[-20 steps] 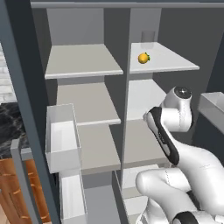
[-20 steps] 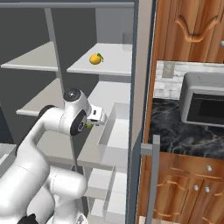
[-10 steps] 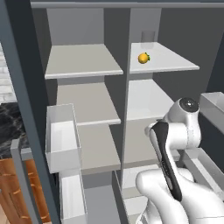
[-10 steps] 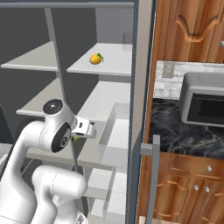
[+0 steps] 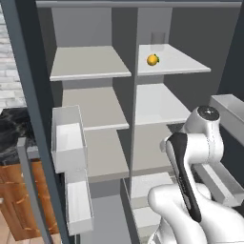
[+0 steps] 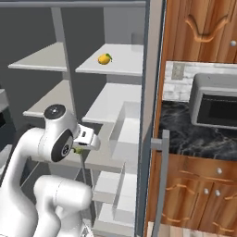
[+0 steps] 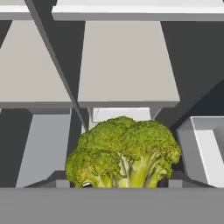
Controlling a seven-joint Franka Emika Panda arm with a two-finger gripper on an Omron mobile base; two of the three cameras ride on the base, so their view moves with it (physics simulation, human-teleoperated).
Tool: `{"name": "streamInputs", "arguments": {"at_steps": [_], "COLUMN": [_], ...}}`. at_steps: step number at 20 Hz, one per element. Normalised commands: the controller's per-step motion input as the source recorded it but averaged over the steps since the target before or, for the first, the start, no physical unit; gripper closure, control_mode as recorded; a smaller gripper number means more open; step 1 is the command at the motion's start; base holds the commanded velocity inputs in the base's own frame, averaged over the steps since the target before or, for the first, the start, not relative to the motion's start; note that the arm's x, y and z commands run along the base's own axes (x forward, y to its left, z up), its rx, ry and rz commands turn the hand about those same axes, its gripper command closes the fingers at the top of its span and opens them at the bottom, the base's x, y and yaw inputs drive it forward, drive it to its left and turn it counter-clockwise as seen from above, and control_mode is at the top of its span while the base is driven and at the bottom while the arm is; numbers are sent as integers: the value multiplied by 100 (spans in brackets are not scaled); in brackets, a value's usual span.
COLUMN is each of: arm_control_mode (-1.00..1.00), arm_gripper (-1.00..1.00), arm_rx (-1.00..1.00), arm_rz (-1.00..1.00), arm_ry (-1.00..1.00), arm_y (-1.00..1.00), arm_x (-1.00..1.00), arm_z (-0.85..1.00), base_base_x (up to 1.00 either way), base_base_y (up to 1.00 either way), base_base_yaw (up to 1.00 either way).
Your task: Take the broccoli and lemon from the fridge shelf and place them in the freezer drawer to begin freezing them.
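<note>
My gripper is shut on the broccoli, a lumpy green head that bulges up between the fingers in the hand view. From the right base view a sliver of the broccoli peeks out under the gripper, which hangs in front of the middle shelves. The lemon lies alone on the upper right shelf, well above the hand; from the right it is the orange-yellow lemon. The grey freezer drawer shows low in the left base view, left of my arm.
Pale shelves stack on both sides of a centre divider. Translucent door bins hang on the left door, and another bin on the right door. A microwave and wooden cabinets stand to the right.
The arm has come down and drawn back from the shelves with the broccoli in its grip, and the wrist has kept about the same angle. The lemon has stayed in place.
</note>
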Motion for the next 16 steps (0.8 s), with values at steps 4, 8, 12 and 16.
{"name": "streamInputs", "arguments": {"at_steps": [4,8,12,16], "arm_control_mode": [100,100,100,100], "arm_gripper": [100,100,100,100], "arm_rx": [0,0,0,0], "arm_rz": [0,0,0,0], "arm_ry": [0,0,0,0], "arm_y": [0,0,0,0], "arm_x": [0,0,0,0], "arm_z": [0,0,0,0], "base_base_x": [-100,-97,-65,-44], "base_base_y": [4,10,29,27], "base_base_yaw": [1,3,9,13]}}
